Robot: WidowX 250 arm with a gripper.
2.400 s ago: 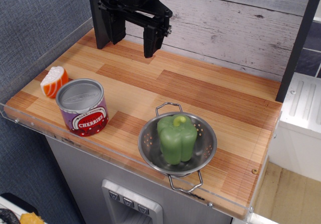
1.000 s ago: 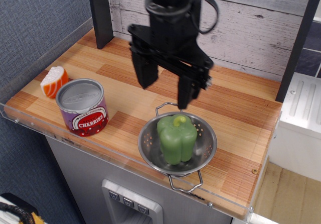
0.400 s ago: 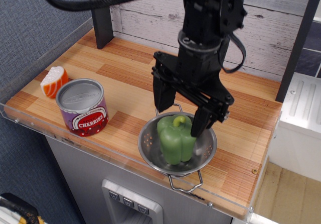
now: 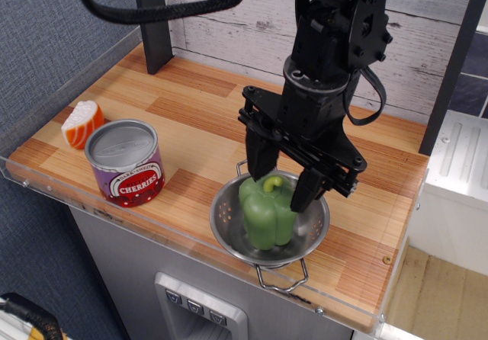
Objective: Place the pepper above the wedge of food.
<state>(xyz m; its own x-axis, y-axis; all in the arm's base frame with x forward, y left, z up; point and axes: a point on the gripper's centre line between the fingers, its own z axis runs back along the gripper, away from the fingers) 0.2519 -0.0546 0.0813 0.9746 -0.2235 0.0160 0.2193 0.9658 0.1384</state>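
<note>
The green pepper (image 4: 266, 212) lies in a metal colander (image 4: 231, 238) near the table's front edge. My gripper (image 4: 279, 178) is open, with one black finger at each side of the pepper's top, close to it; I cannot tell whether they touch it. The wedge of food (image 4: 81, 123), orange with white stripes, lies at the left edge of the table, behind the can and far from the gripper.
A purple-labelled cherries can (image 4: 126, 161) stands just in front and to the right of the wedge. The wooden table (image 4: 183, 111) ends at a clear plastic lip in front. A dark post (image 4: 155, 20) stands at the back left, before a plank wall.
The gripper has come from the back left of the table to the colander and lowered, open, around the pepper's top. The pepper, can and wedge have not moved.
</note>
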